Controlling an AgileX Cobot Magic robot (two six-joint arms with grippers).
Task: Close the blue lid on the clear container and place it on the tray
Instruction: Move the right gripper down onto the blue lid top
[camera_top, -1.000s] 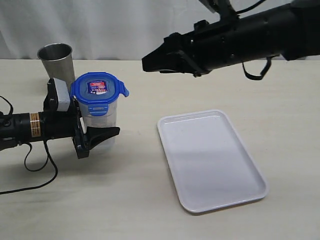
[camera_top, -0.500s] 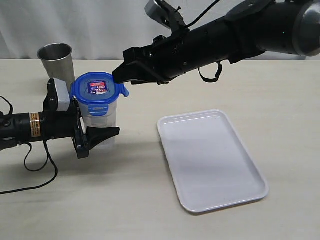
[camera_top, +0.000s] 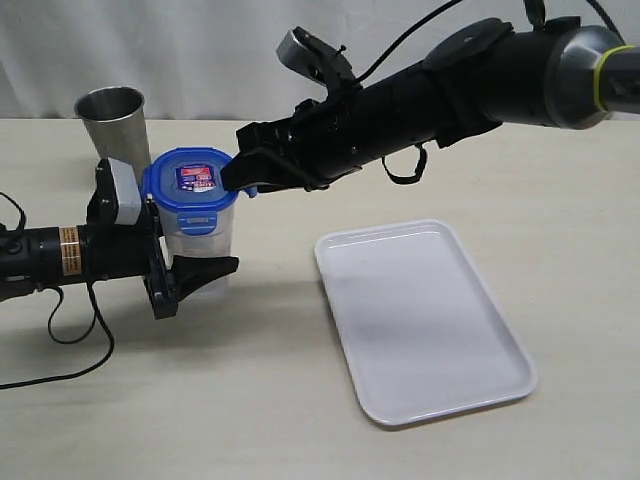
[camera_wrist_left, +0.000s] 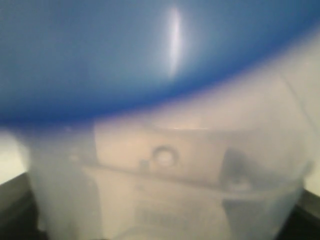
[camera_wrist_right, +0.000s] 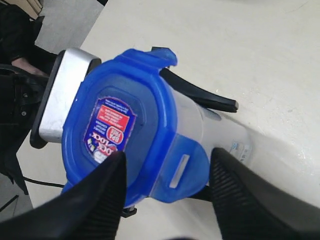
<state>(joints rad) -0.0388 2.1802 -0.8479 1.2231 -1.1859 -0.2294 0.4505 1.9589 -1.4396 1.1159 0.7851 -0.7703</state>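
Observation:
The clear container (camera_top: 200, 238) stands on the table with the blue lid (camera_top: 192, 178) sitting on its mouth. My left gripper (camera_top: 212, 250) reaches in from the left and is shut on the container's body, one finger in front and one behind. In the left wrist view the container (camera_wrist_left: 190, 180) and the lid (camera_wrist_left: 125, 50) fill the picture, blurred. My right gripper (camera_top: 238, 172) hangs at the lid's right edge and is open. In the right wrist view its two fingers (camera_wrist_right: 100, 195) straddle one raised snap tab of the lid (camera_wrist_right: 120, 125), clear of the container (camera_wrist_right: 215, 130). The white tray (camera_top: 420, 320) lies to the right.
A grey steel cup (camera_top: 112, 115) stands behind the left arm at the back left. The right arm stretches in from the upper right, above the table behind the tray. Black cables trail from the left arm near the table's left edge.
The right arm has swung left and down from above the tray's far side to the lid's right edge. The left gripper and the container have not moved.

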